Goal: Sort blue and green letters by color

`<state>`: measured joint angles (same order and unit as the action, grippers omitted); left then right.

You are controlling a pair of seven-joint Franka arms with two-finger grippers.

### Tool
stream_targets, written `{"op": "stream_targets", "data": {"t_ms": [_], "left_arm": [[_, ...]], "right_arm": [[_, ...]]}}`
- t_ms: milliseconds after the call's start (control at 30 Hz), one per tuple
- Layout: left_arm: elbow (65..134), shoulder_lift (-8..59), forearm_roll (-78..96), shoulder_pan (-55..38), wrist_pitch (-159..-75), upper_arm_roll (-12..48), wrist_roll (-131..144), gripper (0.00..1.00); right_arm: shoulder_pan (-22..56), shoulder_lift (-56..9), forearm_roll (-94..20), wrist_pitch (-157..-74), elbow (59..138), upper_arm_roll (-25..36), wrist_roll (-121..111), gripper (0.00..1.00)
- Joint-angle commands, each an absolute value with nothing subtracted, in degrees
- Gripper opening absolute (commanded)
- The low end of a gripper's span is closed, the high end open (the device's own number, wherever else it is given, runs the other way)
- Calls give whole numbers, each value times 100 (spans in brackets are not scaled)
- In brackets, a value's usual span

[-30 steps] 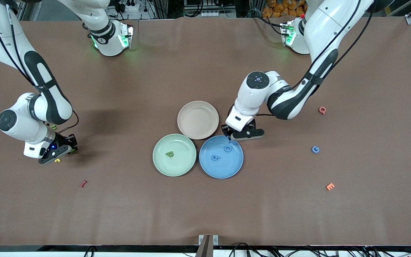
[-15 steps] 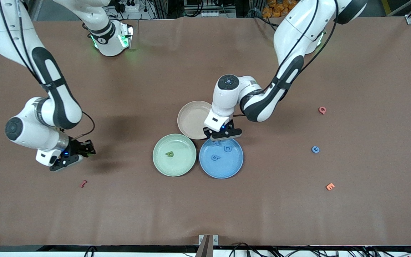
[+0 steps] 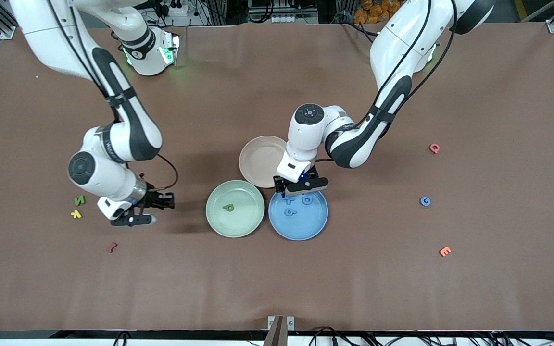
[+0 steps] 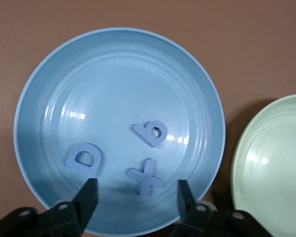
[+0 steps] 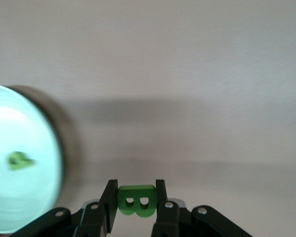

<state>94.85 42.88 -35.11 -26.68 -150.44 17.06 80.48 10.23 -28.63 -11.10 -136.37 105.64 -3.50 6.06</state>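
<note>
Brown tabletop: left gripper (image 3: 301, 188) spread over the blue plate (image 3: 315, 228) (X (image 4: 145, 177) dropped in). Right gripper (image 3: 144, 211) pinches the green B (image 5: 136, 201); I'd release low over the green plate (image 3: 214, 221).

The front camera is looking down from high across the table, facing both bases. The left wrist camera is peering close past its open fingers (image 4: 89, 195) into the blue plate (image 4: 44, 94) (the green plate's (image 4: 249, 163) edge is also showing). The right wrist camera is sharing that green plate (image 5: 19, 143), seen past fingers (image 5: 109, 202) pinching the green B (image 5: 136, 200).
</note>
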Motion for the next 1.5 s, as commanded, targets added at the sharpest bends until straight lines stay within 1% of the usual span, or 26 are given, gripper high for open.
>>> {"op": "stream_targets", "data": {"t_ms": [0,67,100,233,433,500,533,567,600,667,700,733,767,967,1067,1167,1300,1467], "left_arm": [[9422,4272,-3638,-2619,-14941,1696,8042,98],[9466,4254,-3665,-2523,-14933,1696,7937,98],[9509,4219,-3674,-2453,-14933,1696,7789,100],[9843,4087,-3630,-1979,-14924,1784,6656,100],[10204,3876,-3595,-1653,-14915,1890,5934,100],[10300,3806,-3595,-1574,-14898,1890,5784,100],[10379,3753,-3595,-1521,-14897,1890,5714,100],[10467,3709,-3595,-1451,-14897,1890,5635,100],[10572,3648,-3586,-1354,-14906,1916,5521,100],[10766,3534,-3586,-1074,-14898,2073,5257,100],[10871,3481,-3586,-863,-14897,2187,5108,100],[10985,3428,-3586,-618,-14906,2328,4967,100],[11082,3384,-3586,-363,-14906,2494,4801,100],[11504,3270,-3595,1438,-14906,3690,3904,100],[11794,3208,-3630,2195,-14897,4068,3272,100],[12058,3120,-3647,2688,-14906,4166,2586,100],[12059,3094,-3656,2909,-14828,4157,2189,100],[12041,3146,-3656,3216,-14555,4140,2162,100]], "right_arm": [[1388,-3014,-1134,-13272,10047,-334,1580,17],[1537,-3119,-1125,-13271,9889,-334,1958,17],[1625,-3181,-1125,-13271,9809,-325,2143,17],[1977,-3462,-932,-13271,9449,-316,2899,17],[2399,-3928,-589,-13298,8957,-299,3866,17],[2496,-4042,-554,-13315,8860,-281,4033,18],[2540,-4078,-554,-13324,8825,-281,4104,21],[2566,-4113,-545,-13333,8798,-273,4148,24],[2584,-4131,-545,-13342,8798,-272,4201,32],[2628,-4166,-545,-13351,8798,-264,4341,56],[2645,-4183,-545,-13359,8798,-264,4429,67],[2654,-4210,-545,-13359,8798,-264,4525,87],[2672,-4210,-528,-13359,8807,-255,4587,100],[2628,-4061,-440,-13289,8798,-176,4535,100],[2532,-3956,-378,-13210,8815,-115,4369,100],[2347,-3762,-343,-12860,8824,-114,3930,100],[2014,-3429,-343,-12464,8903,-114,3333,100],[1539,-2963,-343,-12068,9272,-105,2200,100]]}}
